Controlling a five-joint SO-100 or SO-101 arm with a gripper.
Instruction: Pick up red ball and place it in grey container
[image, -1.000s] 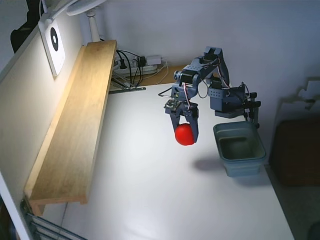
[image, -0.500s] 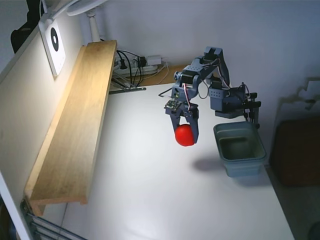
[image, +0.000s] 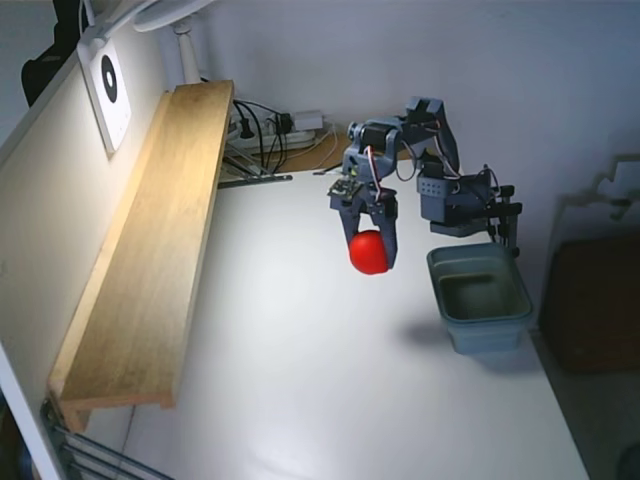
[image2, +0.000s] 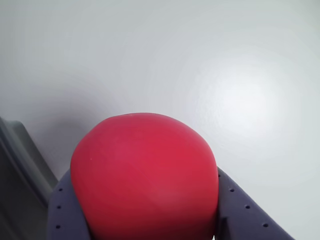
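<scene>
My gripper (image: 370, 252) is shut on the red ball (image: 368, 253) and holds it in the air above the white table (image: 300, 380). The grey container (image: 481, 297) stands on the table to the right of the ball in the fixed view, open side up and empty. In the wrist view the red ball (image2: 145, 175) fills the lower middle, squeezed between the two blue-grey fingers (image2: 240, 210). The container's edge (image2: 20, 165) shows at the left border of the wrist view.
A long wooden shelf (image: 150, 250) runs along the left wall. Cables and a power strip (image: 275, 125) lie at the back of the table. The arm's base (image: 460, 195) stands behind the container. The table's right edge is close to the container.
</scene>
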